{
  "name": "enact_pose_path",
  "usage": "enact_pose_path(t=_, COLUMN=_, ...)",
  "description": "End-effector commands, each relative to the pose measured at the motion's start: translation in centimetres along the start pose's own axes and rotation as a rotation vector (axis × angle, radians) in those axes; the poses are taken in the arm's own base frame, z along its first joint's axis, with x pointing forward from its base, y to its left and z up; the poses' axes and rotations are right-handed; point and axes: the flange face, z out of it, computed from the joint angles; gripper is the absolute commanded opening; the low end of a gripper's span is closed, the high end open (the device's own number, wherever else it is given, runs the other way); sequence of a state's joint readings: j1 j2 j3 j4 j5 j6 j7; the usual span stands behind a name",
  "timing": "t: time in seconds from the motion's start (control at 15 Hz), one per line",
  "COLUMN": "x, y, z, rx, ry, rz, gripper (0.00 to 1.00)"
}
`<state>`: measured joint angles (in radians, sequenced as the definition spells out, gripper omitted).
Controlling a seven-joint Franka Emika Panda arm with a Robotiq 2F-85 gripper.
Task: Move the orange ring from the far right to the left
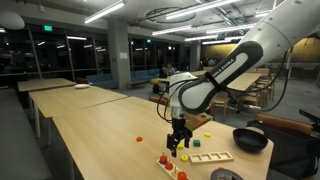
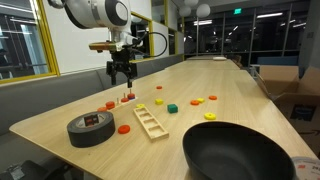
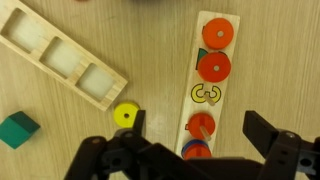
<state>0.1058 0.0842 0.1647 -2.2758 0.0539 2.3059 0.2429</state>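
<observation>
A narrow wooden peg board (image 3: 222,50) holds a row of pieces: two orange rings (image 3: 213,68) at the far end, a yellow number 3 (image 3: 206,95), another orange ring (image 3: 201,127) on its peg, and a blue and orange stack (image 3: 196,150) closest to the camera. My gripper (image 3: 197,135) is open and empty, hovering just above the board with one finger on each side of the near orange ring. The gripper shows in both exterior views (image 1: 178,142) (image 2: 122,76), above the peg board (image 1: 170,158) (image 2: 127,98).
A wooden compartment tray (image 3: 60,60) (image 2: 150,120) lies beside the board, with a yellow disc (image 3: 125,115) and a green block (image 3: 18,130) near it. A black pan (image 2: 240,150) (image 1: 250,139), a tape roll (image 2: 90,128) and loose coloured discs (image 2: 196,101) sit on the table.
</observation>
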Motion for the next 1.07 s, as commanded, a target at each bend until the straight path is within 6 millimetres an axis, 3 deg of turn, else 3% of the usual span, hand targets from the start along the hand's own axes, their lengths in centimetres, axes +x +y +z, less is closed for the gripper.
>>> enact_pose_path(t=0.0, x=3.9, y=-1.3, z=1.6, rx=0.012, ry=0.005, rz=0.015, gripper=1.00)
enact_pose_path(t=0.53, x=9.2, y=-2.3, z=5.3, rx=0.030, ry=-0.019, rz=0.023, gripper=1.00)
enact_pose_path(t=1.0, x=10.5, y=-1.5, z=5.8, rx=0.044, ry=-0.003, rz=0.037, gripper=1.00)
